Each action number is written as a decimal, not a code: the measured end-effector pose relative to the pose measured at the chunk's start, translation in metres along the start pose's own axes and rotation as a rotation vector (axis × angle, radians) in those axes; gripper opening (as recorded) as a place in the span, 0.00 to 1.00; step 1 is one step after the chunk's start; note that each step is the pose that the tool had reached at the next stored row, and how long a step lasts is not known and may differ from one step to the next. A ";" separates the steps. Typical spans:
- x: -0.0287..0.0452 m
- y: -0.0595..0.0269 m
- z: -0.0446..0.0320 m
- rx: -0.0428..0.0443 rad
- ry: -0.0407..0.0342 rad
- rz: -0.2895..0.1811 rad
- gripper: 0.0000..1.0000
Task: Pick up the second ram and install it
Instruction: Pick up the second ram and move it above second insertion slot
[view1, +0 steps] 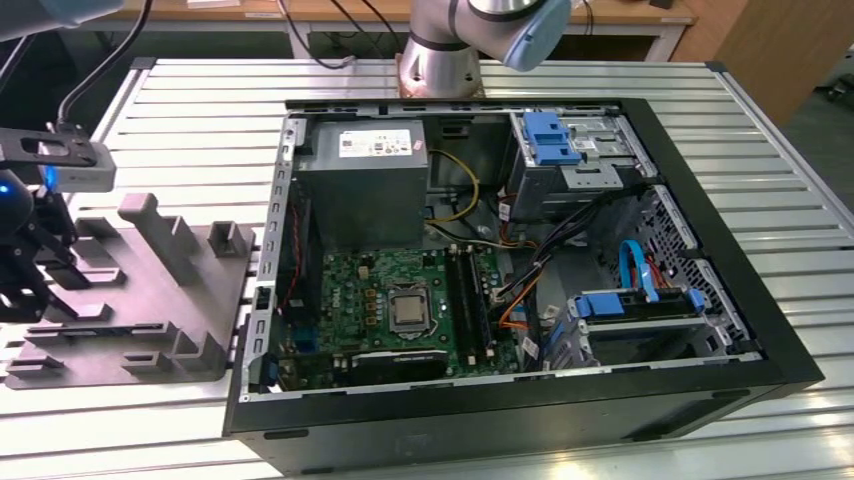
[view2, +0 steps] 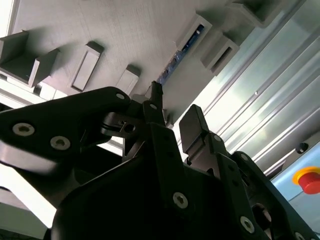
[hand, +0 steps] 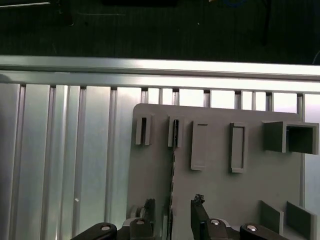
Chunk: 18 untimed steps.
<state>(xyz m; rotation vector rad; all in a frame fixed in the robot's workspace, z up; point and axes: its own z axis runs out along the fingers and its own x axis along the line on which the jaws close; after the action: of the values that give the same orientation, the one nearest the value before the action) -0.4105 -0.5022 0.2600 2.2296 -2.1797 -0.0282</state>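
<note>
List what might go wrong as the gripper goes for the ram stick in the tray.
1. The second ram stands on edge in the grey tray, a thin line between the fingers of the open gripper. Closing off-centre might tip it or grip it askew.
2. Upright tabs stand close beside the stick. A finger might catch one and drag the tray.

one open black metal computer case (view1: 534, 395). inside the case: one square green motherboard (view1: 380, 275), one grey metal power supply box (view1: 360, 195), two blue plastic drive brackets (view1: 550, 135) (view1: 638, 303). beside the case: one grey plastic tray (view1: 160, 300), one thin blue-green ram stick (hand: 173, 170).
</note>
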 end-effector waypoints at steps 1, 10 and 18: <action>-0.0001 0.0000 0.0013 0.0026 0.0000 0.000 0.41; -0.0002 0.0032 0.0124 0.0063 -0.0002 0.019 0.41; -0.0002 0.0067 0.0265 0.0083 0.0000 0.019 0.41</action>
<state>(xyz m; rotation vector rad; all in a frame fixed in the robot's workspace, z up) -0.4179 -0.5022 0.2337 2.2132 -2.2047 -0.0188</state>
